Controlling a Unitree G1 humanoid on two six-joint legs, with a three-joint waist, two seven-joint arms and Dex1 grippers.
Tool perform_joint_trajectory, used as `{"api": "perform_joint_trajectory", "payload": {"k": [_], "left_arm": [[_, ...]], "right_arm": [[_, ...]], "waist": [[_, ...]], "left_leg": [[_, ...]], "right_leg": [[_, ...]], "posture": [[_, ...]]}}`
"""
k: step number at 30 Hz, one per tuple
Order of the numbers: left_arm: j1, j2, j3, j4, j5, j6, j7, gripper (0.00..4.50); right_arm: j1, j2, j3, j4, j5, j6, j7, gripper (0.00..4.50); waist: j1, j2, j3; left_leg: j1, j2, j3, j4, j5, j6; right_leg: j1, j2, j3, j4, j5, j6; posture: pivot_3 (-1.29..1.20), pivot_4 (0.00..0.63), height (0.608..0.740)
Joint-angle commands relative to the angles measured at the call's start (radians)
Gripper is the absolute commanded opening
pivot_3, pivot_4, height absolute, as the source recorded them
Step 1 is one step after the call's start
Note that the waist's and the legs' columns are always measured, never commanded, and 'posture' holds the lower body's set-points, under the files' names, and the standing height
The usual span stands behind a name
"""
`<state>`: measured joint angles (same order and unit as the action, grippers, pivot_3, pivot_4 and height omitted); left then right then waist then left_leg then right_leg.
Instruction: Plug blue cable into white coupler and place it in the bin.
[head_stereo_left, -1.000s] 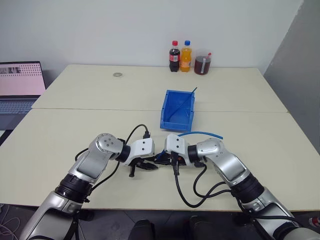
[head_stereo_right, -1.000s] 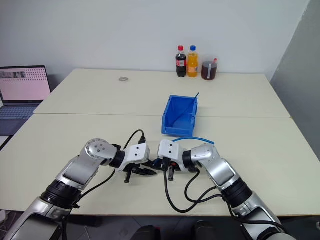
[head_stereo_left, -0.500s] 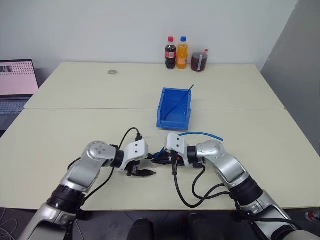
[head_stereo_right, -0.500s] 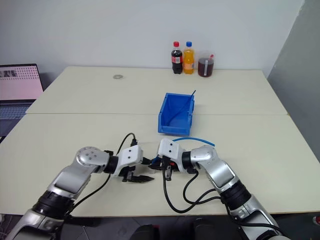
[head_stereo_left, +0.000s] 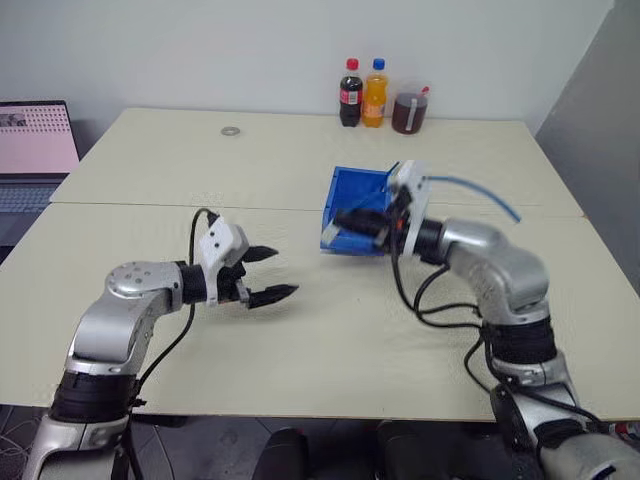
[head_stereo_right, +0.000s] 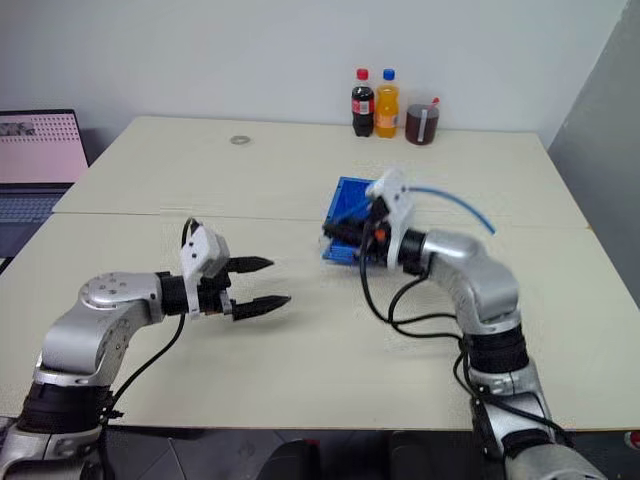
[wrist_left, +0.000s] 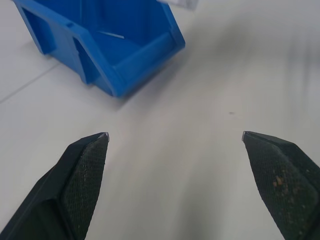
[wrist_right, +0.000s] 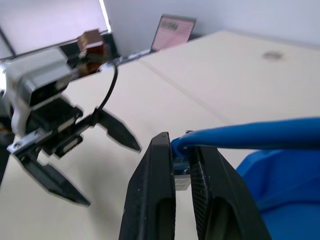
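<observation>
Light-blue, the blue cable (head_stereo_left: 478, 188) is pinched at its plug end by the right pincer (wrist_right: 181, 165), raised over the bin (head_stereo_left: 345, 195) on the table (head_stereo_left: 300, 160). The left pincer (head_stereo_left: 268, 274) hovers nearby, spread wide, empty.

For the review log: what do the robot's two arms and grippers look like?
Both arms are silver-grey metal with rounded joints and black bands. Each wrist carries a white boxy housing, and black cables loop alongside. The left gripper and right gripper each have two black, tapered, pointed fingers with textured inner faces.
</observation>
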<state>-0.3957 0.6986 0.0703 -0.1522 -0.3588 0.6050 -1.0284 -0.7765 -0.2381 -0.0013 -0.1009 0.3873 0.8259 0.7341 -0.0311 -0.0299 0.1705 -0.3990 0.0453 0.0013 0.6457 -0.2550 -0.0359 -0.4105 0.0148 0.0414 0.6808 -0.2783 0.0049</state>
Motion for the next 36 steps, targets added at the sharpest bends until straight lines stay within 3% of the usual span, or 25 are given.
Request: {"api": "perform_joint_trajectory", "payload": {"k": [1,8,15,23,26,29,33,36], "left_arm": [[-0.107,-0.02,0.004,0.025,0.021,0.002,0.098,4.5],[-0.204,-0.059,-0.063,0.046,0.063,0.009,0.175,4.5],[-0.23,-0.082,-0.111,0.048,0.074,-0.019,0.179,4.5],[-0.216,-0.083,-0.126,0.051,0.094,-0.048,0.183,4.5],[-0.217,-0.088,-0.127,0.055,0.095,-0.052,0.184,4.5],[-0.21,-0.095,-0.112,0.062,0.087,-0.05,0.196,4.5],[-0.137,-0.065,-0.058,0.043,0.087,-0.048,0.225,4.5],[-0.067,-0.008,0.006,0.02,0.091,-0.044,0.238,4.5]], "right_arm": [[-0.108,-0.015,-0.048,0.166,-0.02,-0.041,-0.066,0.13],[-0.269,-0.028,-0.008,0.527,-0.098,-0.146,-0.073,0.13],[-0.528,-0.066,0.048,1.046,-0.217,-0.266,0.008,1.85],[-0.638,-0.134,0.091,1.209,-0.313,-0.338,0.142,3.79],[-0.648,-0.169,0.122,1.202,-0.344,-0.339,0.234,4.47],[-0.602,-0.227,0.164,1.117,-0.379,-0.386,0.332,4.47],[-0.403,-0.334,0.093,0.774,-0.31,-0.316,0.347,4.47],[-0.092,-0.438,-0.009,0.3,-0.2,-0.198,0.378,4.47]], "waist": [[0.0,-0.001,0.001],[-0.003,-0.001,0.002],[-0.003,-0.001,0.002],[-0.001,0.0,0.002],[-0.001,0.0,0.002],[-0.001,0.0,0.003],[0.001,0.0,0.003],[0.004,0.0,0.002]], "left_leg": [[0.0,0.0,0.001,0.0,0.0,0.0],[-0.002,0.0,0.003,-0.001,0.0,0.0],[-0.007,0.0,0.006,-0.002,0.0,0.0],[-0.01,0.0,0.008,-0.001,0.0,0.0],[-0.01,0.0,0.007,0.0,0.0,0.0],[-0.01,0.0,0.007,0.0,0.0,0.0],[-0.01,0.0,0.006,0.0,0.0,0.0],[-0.012,0.001,0.002,0.0,0.0,0.0]], "right_leg": [[0.0,0.0,0.0,0.0,0.0,0.0],[-0.002,0.0,0.001,0.0,0.001,-0.001],[-0.011,-0.001,0.003,0.002,0.001,-0.002],[-0.011,-0.002,0.002,0.0,0.001,-0.002],[-0.011,-0.002,0.002,0.001,0.001,-0.002],[-0.011,-0.002,0.001,0.001,0.001,-0.002],[-0.011,-0.002,0.001,0.001,0.001,-0.002],[-0.011,-0.005,0.0,0.0,0.001,-0.002]], "posture": [[0.0,0.15,0.74],[0.0,0.15,0.74],[0.0,0.15,0.74],[0.0,0.15,0.74],[0.0,0.15,0.74],[0.0,0.15,0.74],[0.0,0.15,0.74],[0.0,0.15,0.74]]}}
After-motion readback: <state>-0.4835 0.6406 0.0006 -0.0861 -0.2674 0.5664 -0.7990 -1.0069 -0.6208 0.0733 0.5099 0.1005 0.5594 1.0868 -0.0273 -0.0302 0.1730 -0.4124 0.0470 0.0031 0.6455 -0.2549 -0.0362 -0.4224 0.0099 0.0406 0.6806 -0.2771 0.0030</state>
